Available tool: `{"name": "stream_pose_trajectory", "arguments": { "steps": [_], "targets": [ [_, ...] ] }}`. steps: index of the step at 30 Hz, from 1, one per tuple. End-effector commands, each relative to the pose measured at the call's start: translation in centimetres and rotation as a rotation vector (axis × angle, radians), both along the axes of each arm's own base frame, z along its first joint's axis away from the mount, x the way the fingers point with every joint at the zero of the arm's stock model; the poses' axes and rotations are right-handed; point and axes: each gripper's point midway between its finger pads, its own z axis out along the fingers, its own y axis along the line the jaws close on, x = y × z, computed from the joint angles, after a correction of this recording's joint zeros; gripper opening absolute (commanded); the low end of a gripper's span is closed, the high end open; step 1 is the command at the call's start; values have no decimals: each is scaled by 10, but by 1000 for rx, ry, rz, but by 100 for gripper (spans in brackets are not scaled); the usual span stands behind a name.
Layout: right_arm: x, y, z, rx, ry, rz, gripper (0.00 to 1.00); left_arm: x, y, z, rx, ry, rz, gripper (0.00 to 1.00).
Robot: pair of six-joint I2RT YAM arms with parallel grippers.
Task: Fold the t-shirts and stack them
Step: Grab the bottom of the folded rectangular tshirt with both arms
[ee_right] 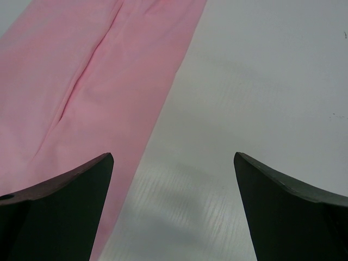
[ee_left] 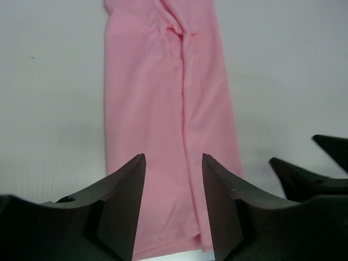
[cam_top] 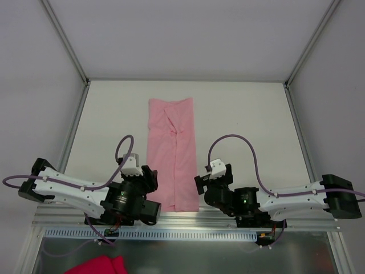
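**A:** Top view: where's the pink t-shirt (cam_top: 172, 151)?
**B:** On the table (cam_top: 245, 114), a long strip from twelve to six. The left gripper (cam_top: 149, 177) is at its seven, the right gripper (cam_top: 201, 184) at its five.
**A:** Left wrist view?
**B:** Jaws partly apart, holding nothing, shirt below.
**A:** Right wrist view?
**B:** Jaws wide, empty, shirt at ten. Next, I think, both pinch the near end and fold it over.

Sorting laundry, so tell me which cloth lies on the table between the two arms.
The pale pink t-shirt, folded into a long strip on the table. The deep magenta cloth lies apart, beyond the near rail.
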Motion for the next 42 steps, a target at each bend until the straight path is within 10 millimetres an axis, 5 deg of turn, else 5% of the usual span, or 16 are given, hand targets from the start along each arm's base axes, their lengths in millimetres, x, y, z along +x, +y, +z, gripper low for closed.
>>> {"name": "stream_pose_trajectory", "arguments": {
  "steps": [1,4,9,18,24,32,36,37,40,42],
  "targets": [
    [3,14,16,57,-15,-4,100,10,18,47,90,-66,-29,46],
    [2,16,15,62,-17,5,100,4,6,54,168,-56,-65,41],
    [2,15,17,63,-21,14,100,-19,-15,15,126,-36,-82,40],
    [-1,21,13,63,-9,43,100,-45,-16,-53,-45,-54,-62,39],
    [-2,30,14,48,-1,58,100,-50,-25,-41,-228,-40,-168,40],
    [-1,29,16,47,-6,57,100,-43,-21,-53,-464,-33,-250,44],
    [-2,31,15,44,-4,62,100,-45,-23,-52,-741,33,-284,46],
    [-2,32,15,47,-4,63,100,-49,-25,-53,-546,-37,-358,46],
    [-2,33,15,44,-3,63,100,-63,-46,-19,-640,-18,-379,46],
    [-2,34,14,41,-2,63,100,-59,-41,-13,-538,-77,-403,46]
  ]
}}
